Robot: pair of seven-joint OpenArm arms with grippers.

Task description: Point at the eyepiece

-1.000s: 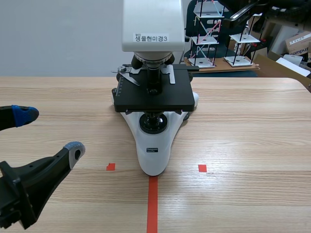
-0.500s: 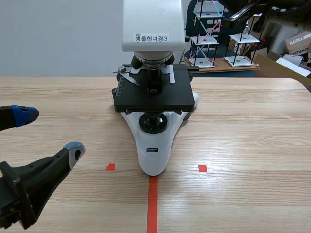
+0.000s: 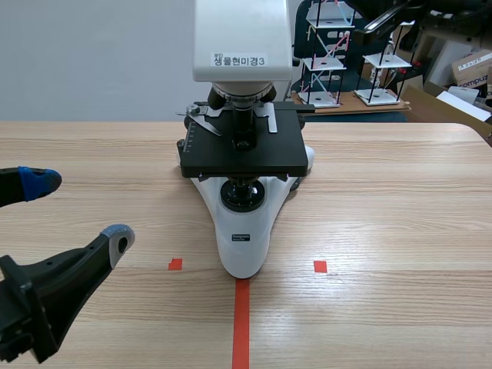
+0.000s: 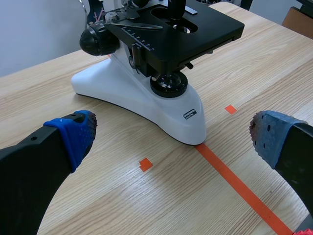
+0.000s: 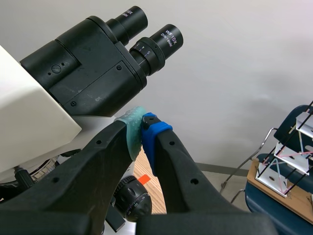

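A white and black microscope (image 3: 244,231) stands mid-table, its head cut off at the top of the scene view. Its two black eyepieces (image 5: 165,41) show only in the right wrist view, jutting from the black binocular head (image 5: 88,63). My right gripper (image 5: 142,123) is raised and shut on nothing, its tips just under the binocular head and a little short of the nearer eyepiece. A dark part of the right arm (image 3: 388,17) shows high in the scene view. My left gripper (image 3: 77,209) hovers open, low and left of the microscope's base (image 4: 146,105), holding nothing.
Orange-red tape marks (image 3: 241,323) lie in front of the microscope's base. Behind the table's far right edge stand small white shelf models (image 3: 382,77) and cardboard boxes (image 3: 470,65). The black stage (image 3: 242,150) overhangs the base.
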